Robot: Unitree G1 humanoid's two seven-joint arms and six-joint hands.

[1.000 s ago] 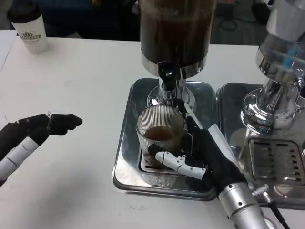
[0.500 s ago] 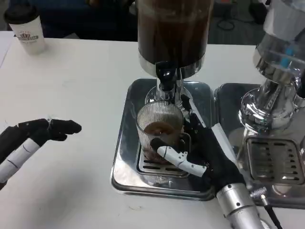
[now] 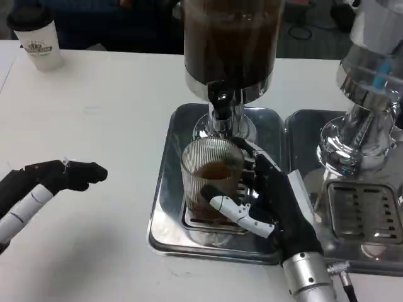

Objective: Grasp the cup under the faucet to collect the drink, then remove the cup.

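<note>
R hand [image 3: 267, 198] grips cup [image 3: 211, 179] under faucet [image 3: 220, 104].

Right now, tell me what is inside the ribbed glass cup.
The ribbed glass cup holds brown drink, partly filling it. The right hand covers its right side.

Table: white table [image 3: 113, 94] takes up most of the view, its top matte and lightly scuffed, its far edge running across the upper part of the picture.
Beyond the table: a dark, dim strip with bluish shapes at the upper left (too blurred to identify).
Floor: a grey patch at the upper right, behind the table's far edge, with dark cables [image 3: 301, 28] lying on it.
Light: even and soft from above, with faint shadows on the tabletop.
Far left corner: 1 paper cup [image 3: 36, 36], white with a black lid, standing upright on the table.
</note>
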